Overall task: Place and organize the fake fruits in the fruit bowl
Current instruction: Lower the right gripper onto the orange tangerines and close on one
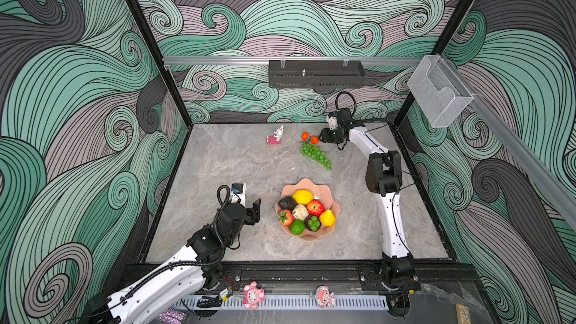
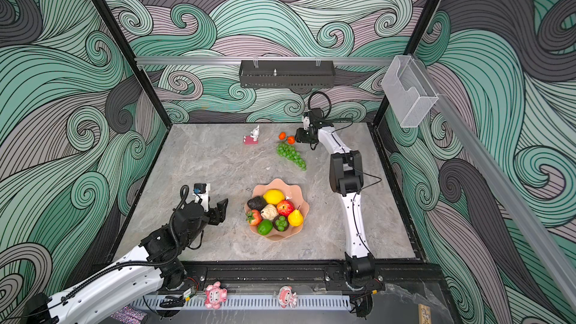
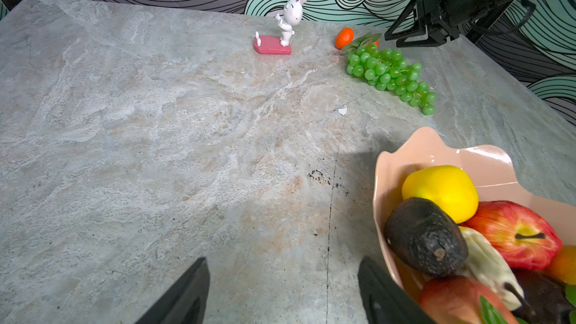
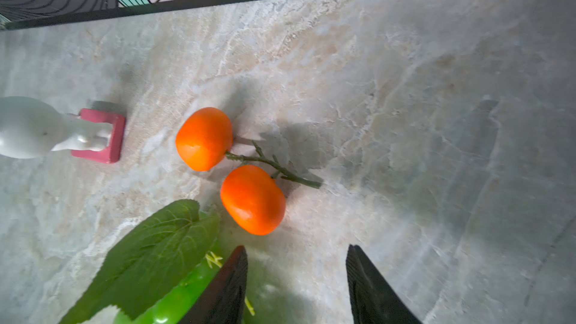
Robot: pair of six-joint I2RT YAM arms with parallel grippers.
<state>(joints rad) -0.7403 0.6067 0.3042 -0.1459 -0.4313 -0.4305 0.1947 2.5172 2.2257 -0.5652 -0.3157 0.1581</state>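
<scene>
Two oranges (image 4: 252, 199) — just beside grapes (image 1: 314, 154)

grapes (image 1: 315, 155) behind bowl (image 1: 308, 237), oranges (image 1: 314, 140) behind grapes

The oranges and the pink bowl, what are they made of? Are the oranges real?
The oranges look fake, probably plastic. Their skin is smooth and shiny, with flat patches and no pores, and a stiff green twig joins them. The bowl is likely plastic too, though glazed ceramic is possible, since its thin wavy rim is smooth and catches bright glints of light.
</scene>
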